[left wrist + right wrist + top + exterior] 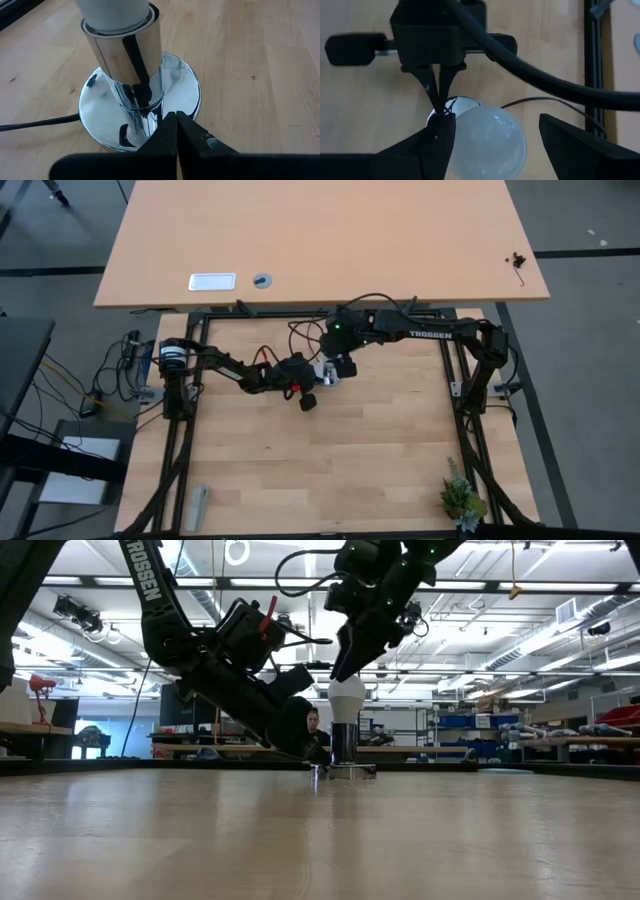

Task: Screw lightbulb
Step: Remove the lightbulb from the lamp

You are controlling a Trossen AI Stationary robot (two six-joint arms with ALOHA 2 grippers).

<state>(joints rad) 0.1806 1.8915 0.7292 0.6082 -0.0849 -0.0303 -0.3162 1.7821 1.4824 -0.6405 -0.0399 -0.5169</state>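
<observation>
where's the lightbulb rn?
Low view: the lightbulb stands upright in the chrome socket mid-table, right gripper open around it, shut left gripper pressing on the socket's base.

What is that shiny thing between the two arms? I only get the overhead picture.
Observer: A chrome lamp socket on a round base, with the lightbulb standing upright in it.
Visitor: Is anything gripping the bulb?
Observer: No. The right end effector is open, straddling the glass, with a clear gap on one side.
Visitor: And the other arm?
Observer: The left end effector is shut, its tip down at the socket's base plate.
</observation>
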